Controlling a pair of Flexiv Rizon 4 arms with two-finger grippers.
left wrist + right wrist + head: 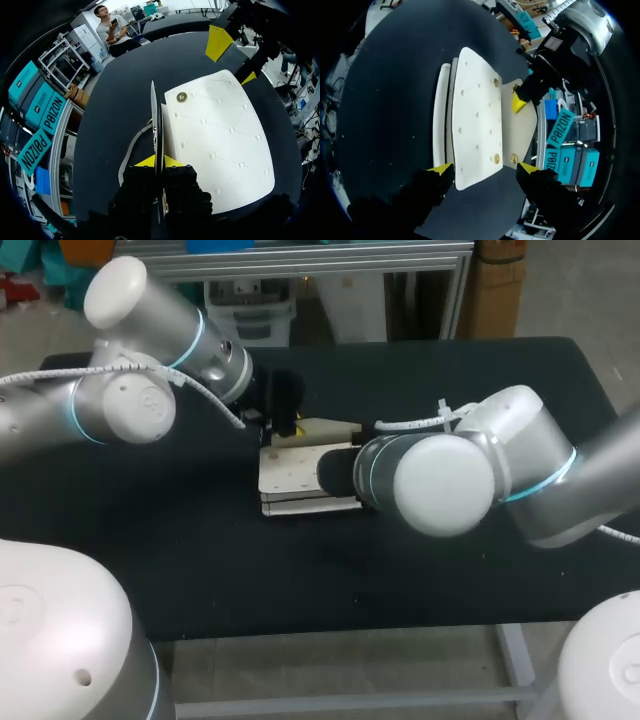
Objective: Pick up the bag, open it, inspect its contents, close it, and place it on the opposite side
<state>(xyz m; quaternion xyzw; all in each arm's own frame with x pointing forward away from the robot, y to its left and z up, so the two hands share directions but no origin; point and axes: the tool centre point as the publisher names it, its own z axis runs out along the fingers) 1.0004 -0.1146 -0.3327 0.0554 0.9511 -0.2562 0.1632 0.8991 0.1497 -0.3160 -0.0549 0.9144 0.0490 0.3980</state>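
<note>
The black table (150, 570) carries the work near its middle. The left arm (150, 350) and the right arm (480, 470) meet over it from opposite sides. The white quilted bag (295, 475) lies flat there, well in from every edge. Its flap (154, 115) stands lifted on edge beside the body; what is inside the bag does not show. The left gripper (161, 161) is clamped on the flap's rim, a yellow tip on either face. The right gripper (485, 169) has its fingers spread wide at the bag's other end, gripping nothing. A brass snap (182, 97) sits on the body near the flap.
</note>
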